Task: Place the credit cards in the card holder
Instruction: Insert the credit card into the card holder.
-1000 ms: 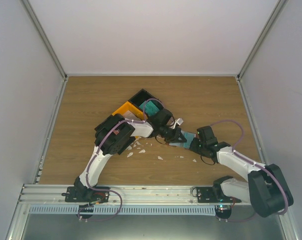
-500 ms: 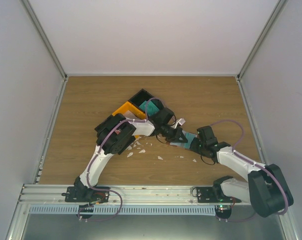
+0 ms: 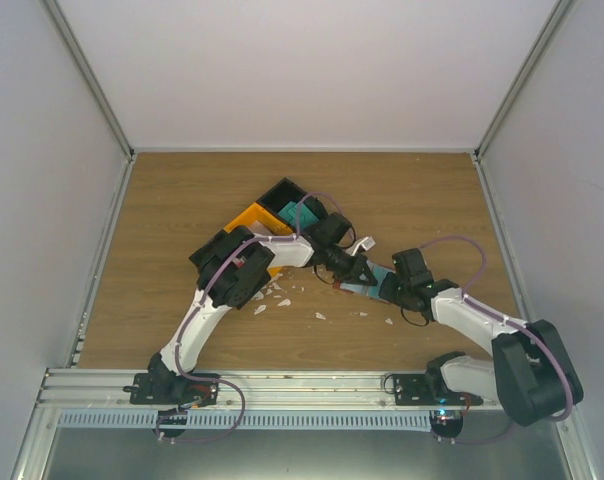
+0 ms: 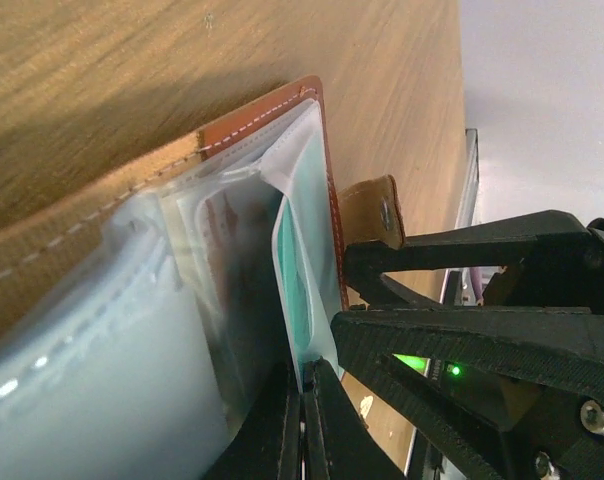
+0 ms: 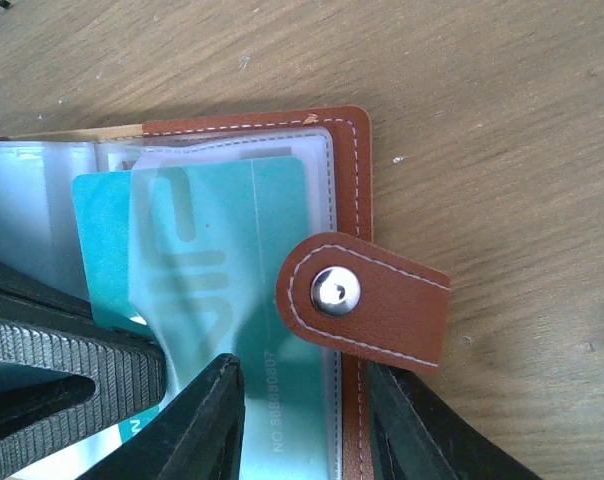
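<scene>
The card holder [image 5: 352, 130] lies open on the table; it is brown leather with clear sleeves and a snap tab [image 5: 362, 300]. A teal credit card [image 5: 112, 230] sits partway inside one sleeve. My left gripper [image 4: 304, 375] is shut on that card's [image 4: 292, 300] outer edge. My right gripper [image 5: 302, 375], still part open, straddles the holder's snap-side edge, one finger on the sleeve and one against the brown border. In the top view both grippers [image 3: 350, 272] [image 3: 380, 287] meet at the holder [image 3: 370, 278]. A second teal card [image 3: 302, 213] lies in the tray.
The black-and-orange compartment tray [image 3: 257, 215] stands just behind the left arm. Small white scraps [image 3: 277, 290] are scattered on the wood in front of the grippers. White walls enclose the table on three sides.
My left gripper, still holding the teal card, has edged slightly right toward the holder. The right arm has shifted only a little.
</scene>
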